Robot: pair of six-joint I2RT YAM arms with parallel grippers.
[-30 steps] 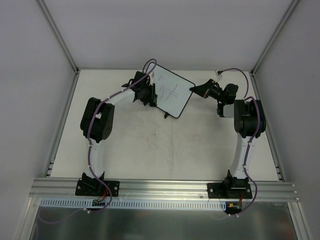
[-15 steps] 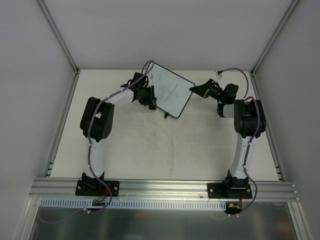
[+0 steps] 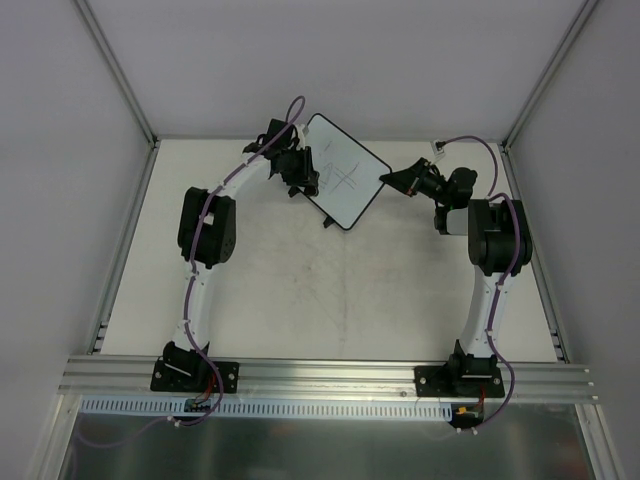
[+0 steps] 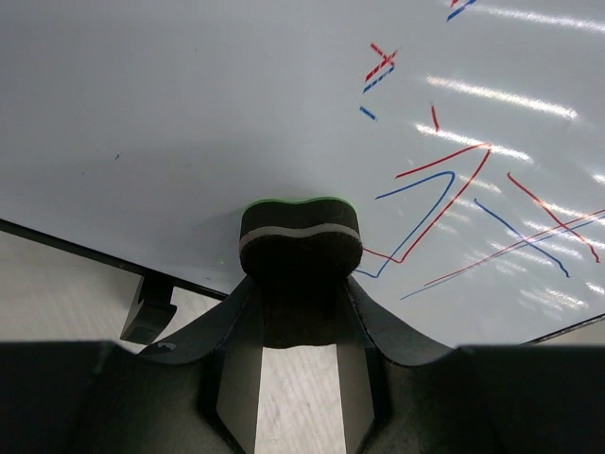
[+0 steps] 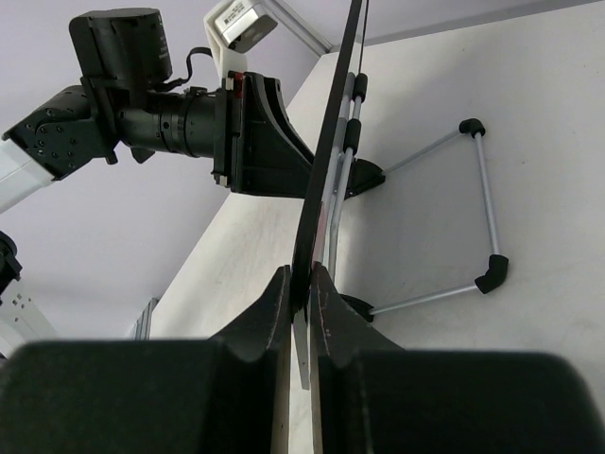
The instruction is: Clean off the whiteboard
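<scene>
With our left hand (image 4: 301, 288) clamped on the eraser (image 4: 301, 236) at the whiteboard (image 3: 345, 185), which stands at the counter's (image 3: 330, 300) far side, its edge pinched in our right hand (image 5: 304, 288), we risk pressing too hard and twisting it from that thin grip.

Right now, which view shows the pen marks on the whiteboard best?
Left wrist: the red and blue pen marks show sharp and close on the whiteboard, beside the eraser. Top external shows only a small faint scribble; right wrist sees the board edge-on, no marks.
</scene>
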